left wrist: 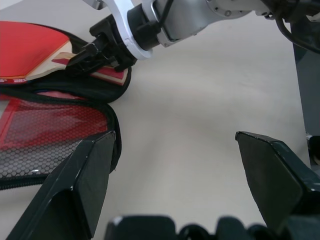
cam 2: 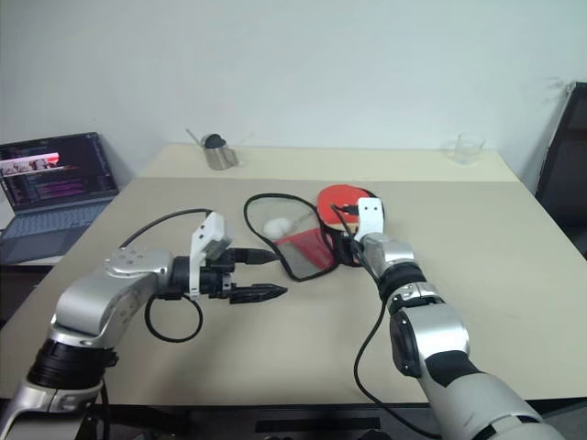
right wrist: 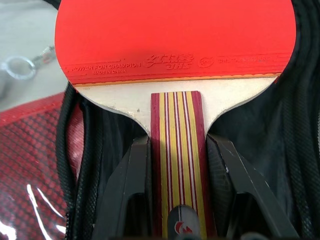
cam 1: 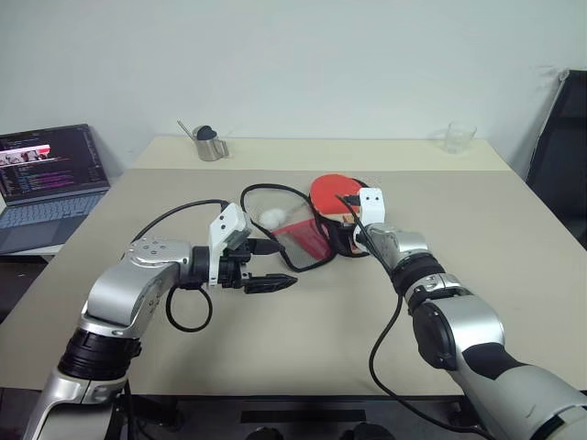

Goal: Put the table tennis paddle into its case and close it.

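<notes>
right wrist view: right hand (right wrist: 175, 165) is gripping the table tennis paddle (right wrist: 172, 45) by its handle, blade pointing straight ahead over the open case (cam 1: 298, 240); left hand (cam 1: 266, 266) is hanging released just beside the case.

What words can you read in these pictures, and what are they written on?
"POWER FOR CHAMPION" over "MADE IN CHINA": on the red rubber of the table tennis paddle, along its lower edge.
Stylised brand logo and small print beside it on the same rubber: too unclear to read.
Laptop screen text: too small to read.
</notes>
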Available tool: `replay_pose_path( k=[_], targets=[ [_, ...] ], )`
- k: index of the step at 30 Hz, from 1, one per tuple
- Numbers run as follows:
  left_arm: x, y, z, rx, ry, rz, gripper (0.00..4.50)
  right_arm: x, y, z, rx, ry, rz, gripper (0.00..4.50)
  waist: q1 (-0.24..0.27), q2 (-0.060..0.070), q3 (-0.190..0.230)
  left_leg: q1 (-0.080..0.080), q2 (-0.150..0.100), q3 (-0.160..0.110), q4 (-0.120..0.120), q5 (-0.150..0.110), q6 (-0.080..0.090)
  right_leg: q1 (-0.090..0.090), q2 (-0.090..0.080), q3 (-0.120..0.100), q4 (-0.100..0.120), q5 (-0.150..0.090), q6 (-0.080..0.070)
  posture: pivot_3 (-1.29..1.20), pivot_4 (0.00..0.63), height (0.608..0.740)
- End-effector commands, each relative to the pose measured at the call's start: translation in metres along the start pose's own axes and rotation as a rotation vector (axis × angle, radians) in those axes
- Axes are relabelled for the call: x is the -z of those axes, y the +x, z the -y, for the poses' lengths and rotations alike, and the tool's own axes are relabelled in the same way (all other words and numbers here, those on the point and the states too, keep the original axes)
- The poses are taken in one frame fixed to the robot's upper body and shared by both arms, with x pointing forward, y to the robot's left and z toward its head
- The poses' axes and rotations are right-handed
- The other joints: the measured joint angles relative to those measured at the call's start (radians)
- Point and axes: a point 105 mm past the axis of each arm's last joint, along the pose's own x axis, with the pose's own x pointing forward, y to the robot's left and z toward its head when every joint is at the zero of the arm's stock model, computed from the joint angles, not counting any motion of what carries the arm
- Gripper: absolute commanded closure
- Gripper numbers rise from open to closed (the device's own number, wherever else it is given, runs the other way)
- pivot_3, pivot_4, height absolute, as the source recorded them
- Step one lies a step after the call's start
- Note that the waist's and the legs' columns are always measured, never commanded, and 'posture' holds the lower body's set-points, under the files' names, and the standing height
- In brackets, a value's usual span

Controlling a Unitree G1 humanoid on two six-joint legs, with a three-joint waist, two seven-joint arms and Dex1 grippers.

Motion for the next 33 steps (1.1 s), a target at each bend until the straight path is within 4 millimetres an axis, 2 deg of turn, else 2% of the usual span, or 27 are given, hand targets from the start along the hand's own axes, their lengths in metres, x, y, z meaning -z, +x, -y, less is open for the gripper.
replay_pose_path(
  k=[1,12,29,31,33],
  targets=[
    [-0.013,-0.007,0.003,-0.012,0.048,0.024,0.27,-0.028,-0.003,-0.011,-0.022,-0.028,0.094,3.40,0.000,0.000,0.000,0.000,0.000,0.000,0.000,0.000,0.000,0.000,0.000,0.000,0.000,0.000,0.000,0.00,0.150,0.740],
    [-0.012,-0.007,0.007,-0.022,0.046,0.022,0.27,-0.038,-0.004,-0.003,0.012,-0.030,0.129,3.40,0.000,0.000,0.000,0.000,0.000,0.000,0.000,0.000,0.000,0.000,0.000,0.000,0.001,0.000,0.000,0.00,0.150,0.740],
    [-0.013,-0.005,0.008,-0.024,0.048,0.023,0.27,-0.018,0.001,0.001,0.035,-0.067,0.084,3.40,0.000,0.000,0.000,0.001,0.000,0.000,0.000,0.000,-0.001,0.000,0.000,0.000,0.001,0.001,-0.001,0.00,0.150,0.740],
    [-0.013,-0.005,0.008,-0.025,0.049,0.023,0.27,-0.017,0.001,0.000,0.035,-0.055,0.085,2.69,0.000,0.000,0.000,0.001,0.000,0.000,0.000,0.000,-0.001,0.000,0.000,0.000,0.001,0.001,-0.001,0.00,0.150,0.740],
    [-0.013,-0.004,0.008,-0.025,0.050,0.023,0.27,-0.018,0.001,0.000,0.034,-0.047,0.087,2.25,0.000,0.000,0.000,0.001,0.000,0.000,0.000,0.000,-0.001,0.000,0.000,0.000,0.002,0.001,-0.001,0.00,0.150,0.740]
  ],
)
